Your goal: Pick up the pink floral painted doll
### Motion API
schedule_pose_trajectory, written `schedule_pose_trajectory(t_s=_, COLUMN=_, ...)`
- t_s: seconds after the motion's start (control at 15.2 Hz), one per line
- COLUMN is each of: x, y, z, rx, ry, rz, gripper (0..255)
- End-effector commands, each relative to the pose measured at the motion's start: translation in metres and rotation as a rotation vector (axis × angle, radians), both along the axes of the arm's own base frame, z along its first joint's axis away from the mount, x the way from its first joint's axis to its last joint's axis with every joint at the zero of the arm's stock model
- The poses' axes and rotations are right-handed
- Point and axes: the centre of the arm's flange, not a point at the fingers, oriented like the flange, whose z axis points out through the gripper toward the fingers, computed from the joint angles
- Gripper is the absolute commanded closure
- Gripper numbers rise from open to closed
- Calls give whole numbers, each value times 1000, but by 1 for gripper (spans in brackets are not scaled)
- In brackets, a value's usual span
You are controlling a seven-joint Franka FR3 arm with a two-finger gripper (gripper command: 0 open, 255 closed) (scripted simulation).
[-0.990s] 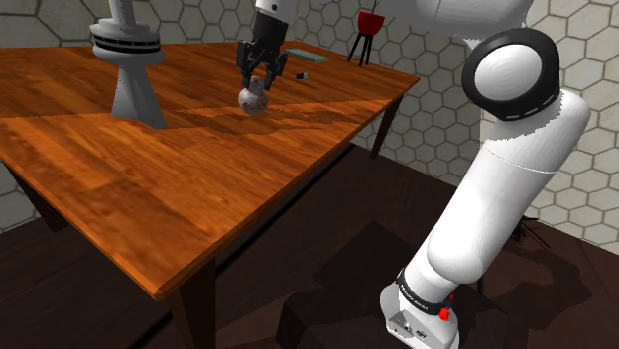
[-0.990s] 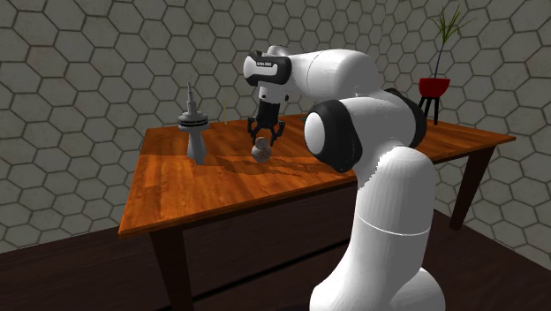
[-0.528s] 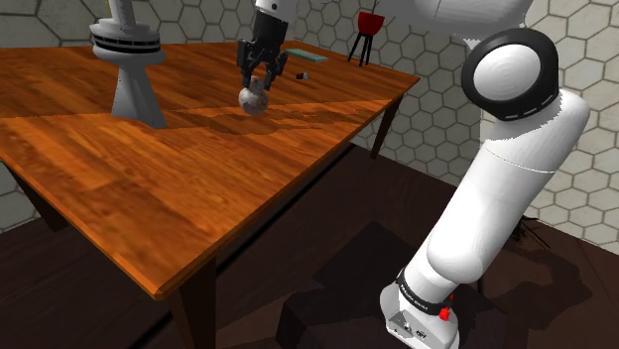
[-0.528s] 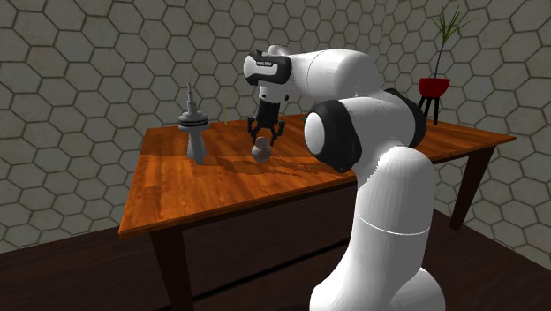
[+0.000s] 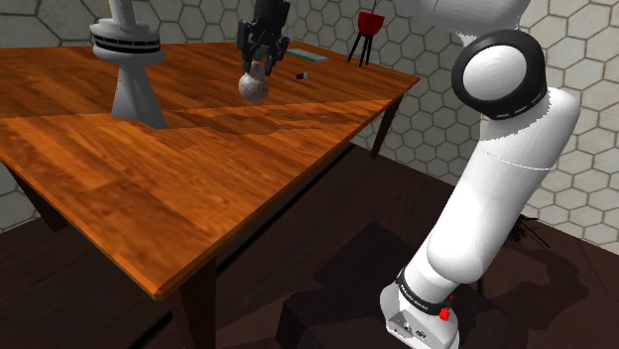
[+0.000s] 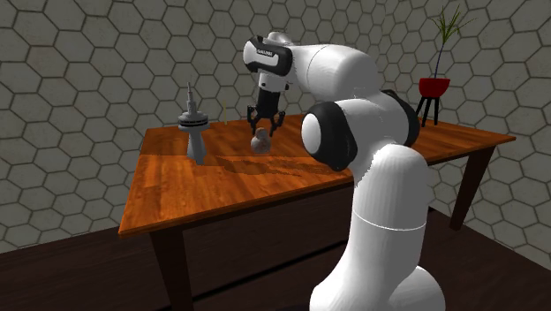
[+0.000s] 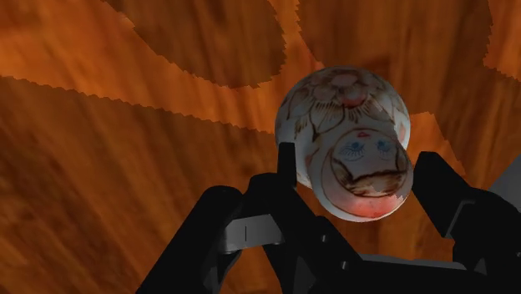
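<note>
The doll (image 5: pixel 254 85) is a small rounded white figure with pinkish flower markings and a painted face. My black gripper (image 5: pixel 260 63) is shut on its head end, and it hangs a little above the wooden table (image 5: pixel 149 178) near the far side. In the second exterior view the doll (image 6: pixel 260 141) hangs under the gripper (image 6: pixel 263 130), above the table (image 6: pixel 221 181). From the wrist camera the doll (image 7: pixel 346 142) is clasped between the two fingers (image 7: pixel 288 171), with the gripper (image 7: pixel 363 179) around its face end and the tabletop well below.
A grey tower-shaped figurine (image 5: pixel 129 59) stands on the table towards the shoulder view's left, also the tower (image 6: pixel 194 132). Small flat items (image 5: pixel 306 74) lie by the far edge. A red pot on a stand (image 6: pixel 434 87) sits beyond the table.
The gripper has risen with the doll clasped in it, so the doll has left the tabletop. The upper arm has shifted slightly; nothing else on the table moved.
</note>
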Motion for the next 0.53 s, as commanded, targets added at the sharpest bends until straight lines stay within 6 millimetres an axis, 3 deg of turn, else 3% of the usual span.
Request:
schedule_pose_trajectory(t_s=0.0, x=0, y=0, z=12, rx=0, ry=0, rz=0, gripper=255)
schedule_pose_trajectory(t_s=0.33, x=0, y=0, z=38, rx=0, ry=0, rz=0, gripper=255)
schedule_pose_trajectory(t_s=0.46, x=0, y=0, z=39, rx=0, ry=0, rz=0, gripper=255)
